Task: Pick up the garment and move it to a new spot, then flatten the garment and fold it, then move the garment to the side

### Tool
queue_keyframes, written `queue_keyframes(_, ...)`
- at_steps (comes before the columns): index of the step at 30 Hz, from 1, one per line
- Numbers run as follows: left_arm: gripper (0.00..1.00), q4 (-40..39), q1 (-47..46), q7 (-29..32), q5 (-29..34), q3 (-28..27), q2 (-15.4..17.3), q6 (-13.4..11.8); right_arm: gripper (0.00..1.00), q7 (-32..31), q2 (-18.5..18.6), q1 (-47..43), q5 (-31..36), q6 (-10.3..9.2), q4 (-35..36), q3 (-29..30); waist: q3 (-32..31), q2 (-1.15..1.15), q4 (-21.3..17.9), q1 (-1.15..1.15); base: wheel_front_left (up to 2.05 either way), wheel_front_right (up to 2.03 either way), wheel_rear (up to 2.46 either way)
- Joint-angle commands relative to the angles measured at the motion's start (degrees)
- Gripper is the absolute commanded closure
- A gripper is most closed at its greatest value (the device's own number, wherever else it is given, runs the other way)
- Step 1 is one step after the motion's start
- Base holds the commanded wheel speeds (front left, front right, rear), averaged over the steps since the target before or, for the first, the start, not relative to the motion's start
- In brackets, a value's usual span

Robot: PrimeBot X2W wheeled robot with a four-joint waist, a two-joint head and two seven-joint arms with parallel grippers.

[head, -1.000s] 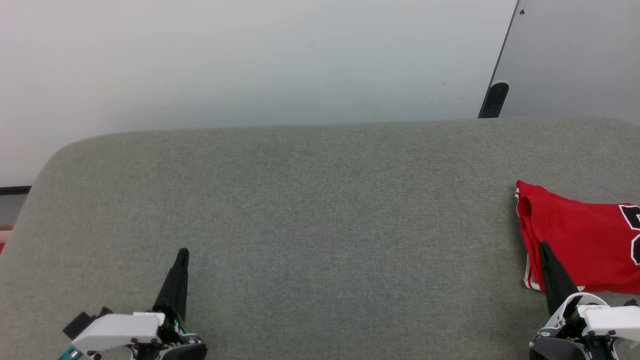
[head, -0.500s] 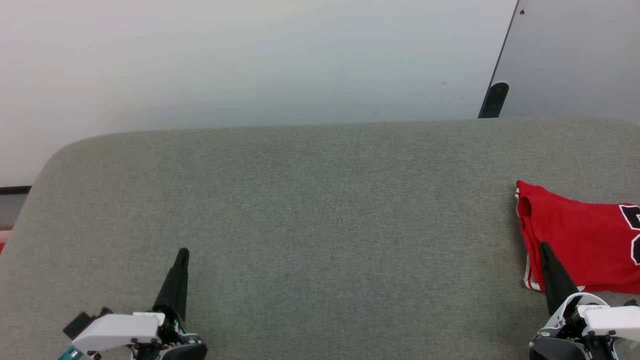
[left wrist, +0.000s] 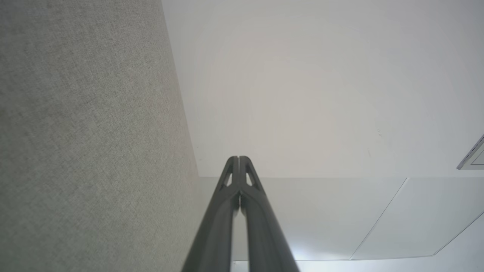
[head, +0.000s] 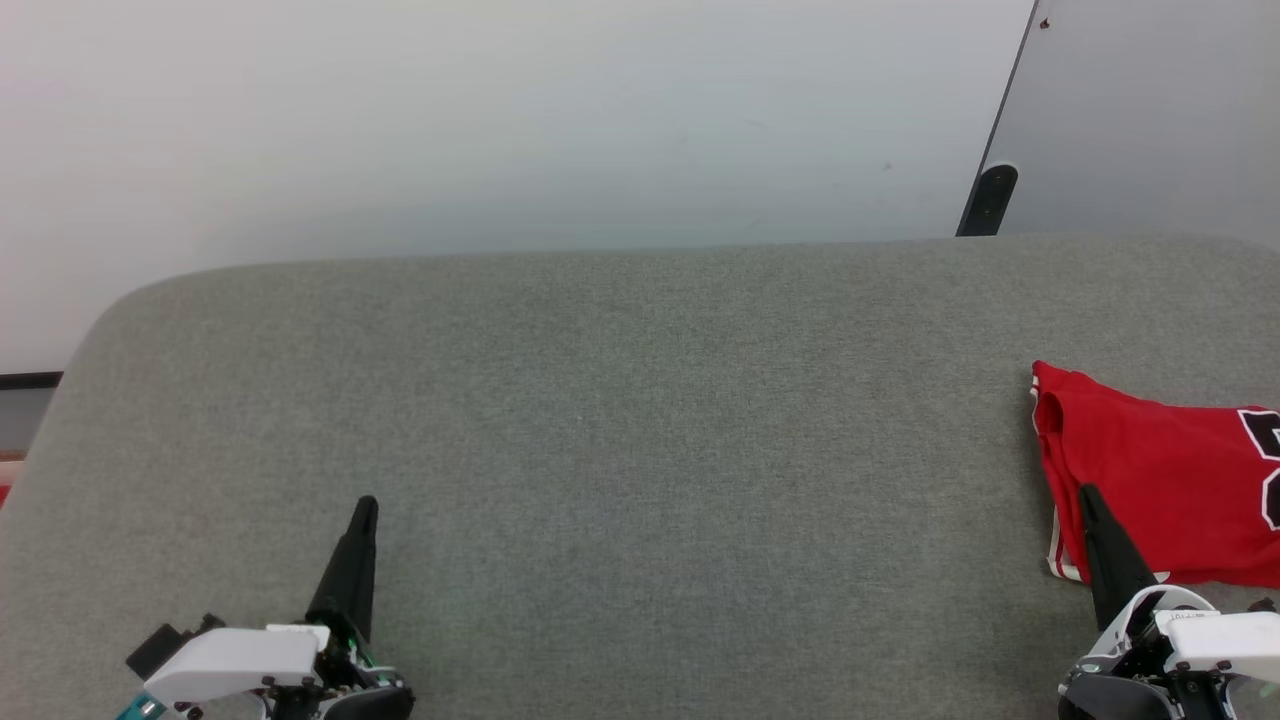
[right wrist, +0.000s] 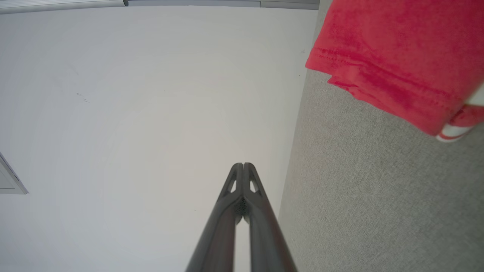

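The garment (head: 1160, 480), a bright red jersey with striped trim and part of a black number, lies folded at the right edge of the grey padded surface (head: 640, 420); its hem (right wrist: 397, 49) fills the upper right of the right wrist view. My right gripper (head: 1085, 492) is shut and empty, its tip over the garment's near left corner in the head view. In its own wrist view, the right gripper (right wrist: 244, 164) is pressed together. My left gripper (head: 366, 503) rests shut and empty at the lower left, far from the garment, fingers (left wrist: 239, 158) closed tip to tip.
A pale wall stands beyond the surface's far edge. A dark post (head: 988, 200) and a slanted grey panel (head: 1150, 110) stand at the back right. The surface's rounded left corner (head: 110, 310) is near the left arm.
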State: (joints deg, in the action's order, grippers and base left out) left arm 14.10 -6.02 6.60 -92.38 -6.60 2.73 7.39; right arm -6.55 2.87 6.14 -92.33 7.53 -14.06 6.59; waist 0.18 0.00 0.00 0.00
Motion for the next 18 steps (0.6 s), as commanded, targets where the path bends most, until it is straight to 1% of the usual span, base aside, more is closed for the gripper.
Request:
queue_keyframes(1, 1.0, 0.0, -0.6, 0.1, 0.0, -0.1, 0.1, 0.3, 1.0, 0.0, -0.1, 0.2, -0.2, -0.08, 0.0, 0.0, 0.0, 0.0, 0.0, 0.0, 0.0, 0.0, 0.0)
queue_keyframes(18, 1.0, 0.0, -0.6, 0.1, 0.0, -0.1, 0.1, 0.3, 1.0, 0.0, -0.1, 0.2, -0.2, -0.08, 0.0, 0.0, 0.0, 0.0, 0.0, 0.0, 0.0, 0.0, 0.0)
